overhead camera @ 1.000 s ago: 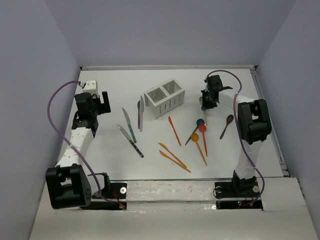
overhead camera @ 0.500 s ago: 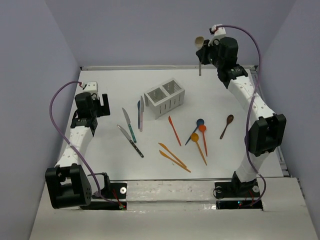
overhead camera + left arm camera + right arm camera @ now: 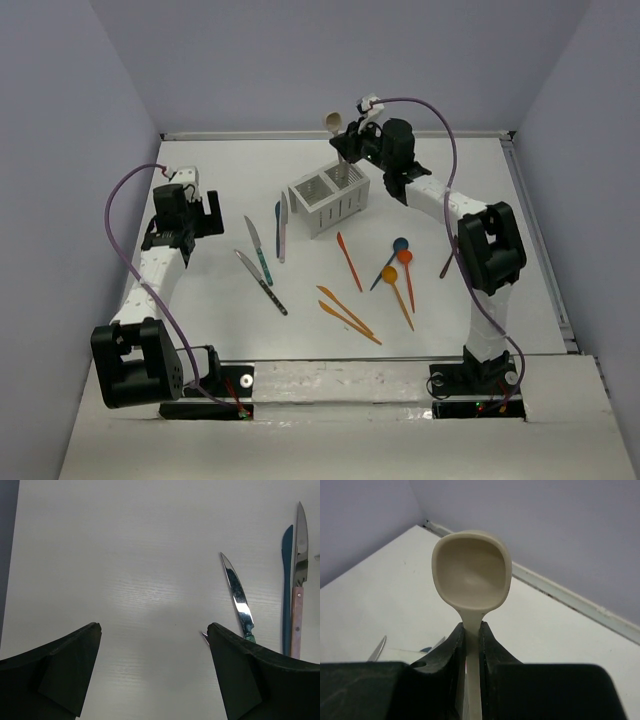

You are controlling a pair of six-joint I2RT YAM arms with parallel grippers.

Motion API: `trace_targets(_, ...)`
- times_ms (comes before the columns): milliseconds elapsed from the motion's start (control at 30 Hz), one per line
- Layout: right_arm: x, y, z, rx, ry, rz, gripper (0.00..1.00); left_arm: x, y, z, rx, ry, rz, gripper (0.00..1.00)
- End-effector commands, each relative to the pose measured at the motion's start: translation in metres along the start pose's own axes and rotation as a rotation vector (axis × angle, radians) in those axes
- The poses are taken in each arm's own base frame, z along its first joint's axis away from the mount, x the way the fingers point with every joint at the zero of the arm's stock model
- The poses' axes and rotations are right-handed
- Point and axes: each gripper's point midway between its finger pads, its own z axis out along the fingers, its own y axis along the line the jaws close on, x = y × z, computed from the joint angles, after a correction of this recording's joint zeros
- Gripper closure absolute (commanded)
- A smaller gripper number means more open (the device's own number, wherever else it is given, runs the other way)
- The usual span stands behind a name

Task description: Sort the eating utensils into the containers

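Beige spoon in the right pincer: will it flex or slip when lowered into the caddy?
Probably stiff: the beige spoon stands straight, bowl up. It may slide, since the right pincer pinches only its slim smooth handle.

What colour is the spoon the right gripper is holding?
Beige: the spoon shows best in the right wrist view.

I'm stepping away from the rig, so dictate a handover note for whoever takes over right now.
Left gripper: open, empty, hovering beside the metal-bladed knives.
Right gripper: shut on the beige plastic spoon, bowl up, above the white slotted two-compartment caddy.
Done: no utensil visibly in the caddy.
To do: that spoon, plus the knives, orange pieces and coloured spoons on the table.
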Motion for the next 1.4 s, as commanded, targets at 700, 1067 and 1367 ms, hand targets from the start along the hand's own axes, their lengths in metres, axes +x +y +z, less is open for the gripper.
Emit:
trace_targets(700, 0.011, -0.002, -0.025, 0.054, -0.015, -0.053, 0.54, -0.032, -0.015, -0.009, 0.144, -0.134, 0.302, 0.01)
trace_targets(1067, -0.035, -0.058, -0.113, 0.45, 0.2, 0.194, 0.47, -0.05, -0.068, -0.015, 0.442, -0.052, 0.198, 0.11)
trace_targets(1367, 0.117, -0.135, -0.309, 1.018, 0.6, 0.663, 0.51, -0.025, -0.074, 0.015, 0.369, 0.176, 0.062, 0.25)
